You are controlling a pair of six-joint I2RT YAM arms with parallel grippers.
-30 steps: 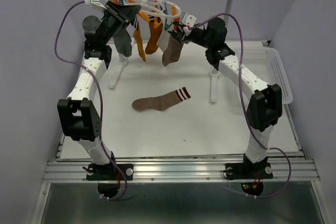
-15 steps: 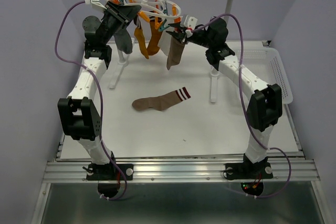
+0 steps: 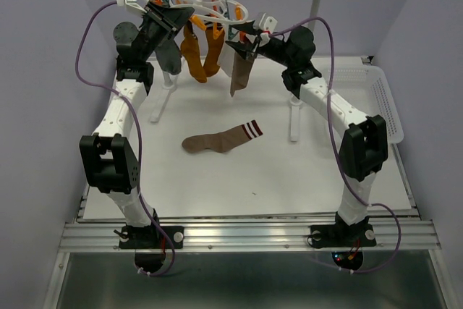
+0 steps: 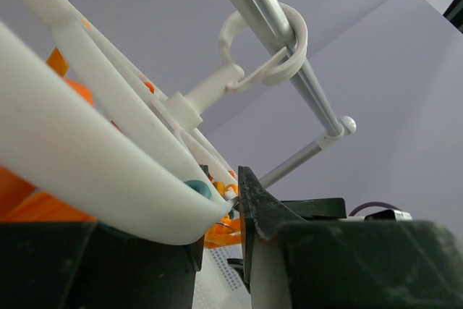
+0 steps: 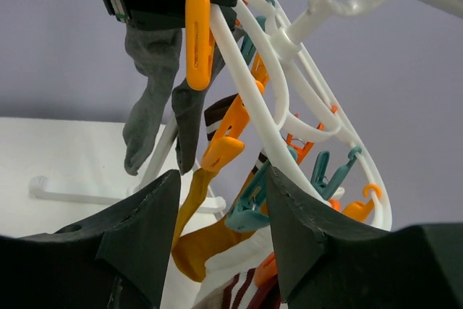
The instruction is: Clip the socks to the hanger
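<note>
**Left side holding the hanger, right end effector open by the clips**

I had the left end effector [image 3: 176, 16] closed on the left rim of the hanger [image 3: 210, 9], which hung at the far side of the desk [image 3: 289, 171]. Its wrist view showed the white ring wedged between the fingers. The right end effector [image 3: 243, 38] sat at the hanger's right end with its jaws well apart, gripping nothing that I could see.

A grey sock [image 3: 170, 56], mustard-orange socks [image 3: 195, 56] and a brown sock [image 3: 239, 70] dangled from the hanger. A second, striped-cuff sock [image 3: 221, 139] lay flat mid-desk. The basket [image 3: 387, 99] stood at the desk's right edge, and I could see only its perforated floor and rim.

The left wrist view showed the hook [image 4: 268, 48] looped over the rail [image 4: 318, 106]. Only the right wrist view picked out an orange clip [image 5: 197, 34], teal clips [image 5: 249, 208] and a striped cuff [image 5: 231, 291] low between the fingers. I could not tell whether a clip gripped that cuff.
</note>
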